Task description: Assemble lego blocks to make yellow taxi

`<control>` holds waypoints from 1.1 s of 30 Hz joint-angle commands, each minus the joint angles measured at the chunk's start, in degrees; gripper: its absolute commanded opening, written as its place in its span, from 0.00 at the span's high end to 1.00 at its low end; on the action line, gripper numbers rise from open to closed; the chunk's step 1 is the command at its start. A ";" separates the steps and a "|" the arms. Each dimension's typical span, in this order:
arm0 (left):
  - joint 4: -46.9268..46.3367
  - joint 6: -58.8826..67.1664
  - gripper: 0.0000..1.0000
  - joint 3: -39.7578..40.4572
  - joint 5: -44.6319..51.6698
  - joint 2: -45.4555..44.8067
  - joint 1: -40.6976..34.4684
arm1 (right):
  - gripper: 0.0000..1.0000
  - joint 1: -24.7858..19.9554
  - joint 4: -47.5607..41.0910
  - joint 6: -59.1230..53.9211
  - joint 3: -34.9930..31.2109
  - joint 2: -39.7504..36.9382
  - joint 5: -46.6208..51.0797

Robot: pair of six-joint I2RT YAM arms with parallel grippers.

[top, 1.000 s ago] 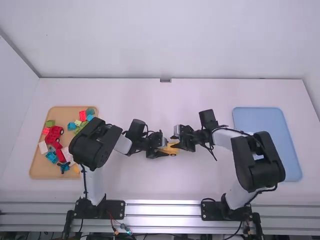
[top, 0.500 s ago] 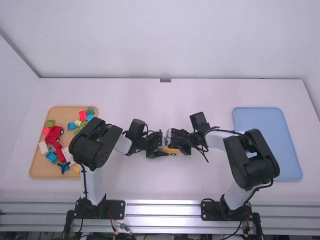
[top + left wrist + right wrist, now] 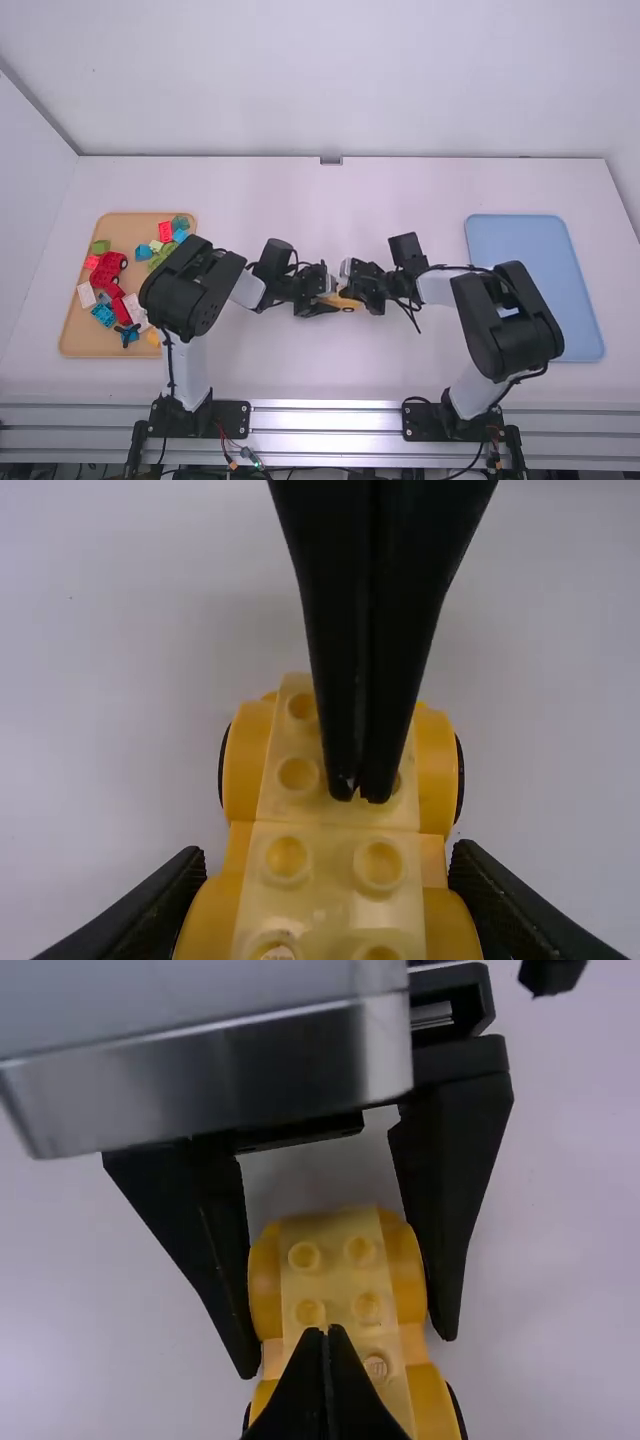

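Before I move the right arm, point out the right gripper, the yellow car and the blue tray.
Right gripper (image 3: 360, 792): left wrist view, between its fingertips.
Yellow car (image 3: 247, 770): left wrist view, rounded side beside a wheel.
Blue tray (image 3: 525, 240): high view, bare far part.

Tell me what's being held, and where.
The yellow car, held by both sides at one end in the left pincer. The right pincer is shut, holding nothing.

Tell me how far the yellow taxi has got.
Seemingly done: the wheeled yellow base carries a pale studded top. In hand: the left gripper grips the base's sides; the right gripper, shut, is at the studs, probably pressing. Left: finishing that, perhaps adding loose bricks from the tan tray; I can't tell whether any are needed.
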 commanded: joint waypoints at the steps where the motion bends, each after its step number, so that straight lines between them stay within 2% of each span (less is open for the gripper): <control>1: -0.22 0.90 0.57 -0.26 -0.39 0.61 0.46 | 1.00 -1.53 -0.83 0.66 -2.86 2.03 8.28; 4: -0.33 0.90 0.56 -0.09 -0.44 0.61 0.46 | 0.98 -2.58 4.09 0.50 -2.19 1.16 -0.44; 6: -0.33 0.90 0.56 0.02 -0.44 0.61 0.46 | 0.89 -3.96 6.14 0.50 -1.73 -1.36 -7.10; 7: -0.28 0.92 0.56 0.11 -0.46 0.61 0.52 | 0.77 -4.81 7.06 1.62 -1.44 -3.48 -10.36; 9: -0.44 0.85 0.56 0.33 -1.42 0.61 0.63 | 0.44 -6.97 7.91 6.29 -0.39 -8.33 -13.57; 10: -0.44 0.85 0.56 0.33 -1.42 0.61 0.63 | 0.44 -6.97 7.91 6.29 -0.39 -8.33 -13.57; 11: -1.53 0.66 0.56 0.85 -3.69 0.61 0.39 | 0.06 -8.39 7.52 9.29 0.20 -11.08 -12.17; 12: -2.05 0.42 0.56 1.07 -4.46 0.61 0.33 | 0.01 -8.87 7.52 10.43 0.26 -11.96 -11.45; 14: -4.55 0.31 0.56 2.32 -7.13 0.61 0.33 | 0.01 -10.34 6.43 13.64 0.24 -15.06 -8.37; 17: -11.52 4.74 0.56 5.49 -7.69 0.61 0.68 | 0.01 -11.45 -2.49 14.78 0.04 -22.49 -1.75; 21: -16.50 7.06 0.57 8.44 -7.87 0.61 1.03 | 0.01 -11.37 -7.98 14.80 -0.09 -26.29 3.04; 25: -17.79 7.13 0.58 9.55 -10.16 0.61 0.85 | 0.01 -9.88 -8.87 14.86 -1.20 -28.81 5.81; 27: -17.33 7.13 0.53 9.33 -12.55 0.61 1.09 | 0.01 -8.61 -7.58 14.84 -2.10 -29.40 7.13; 30: -16.50 7.13 0.40 8.70 -13.84 0.61 0.76 | 0.01 -7.21 -4.76 14.99 -3.34 -29.49 8.79; 32: -16.48 7.08 0.21 8.50 -13.66 0.61 1.11 | 0.01 -6.05 -3.82 14.99 -3.96 -29.70 10.03; 33: -16.63 7.04 0.15 8.50 -13.68 0.61 1.07 | 0.02 -5.66 -3.85 15.02 -3.96 -29.68 10.34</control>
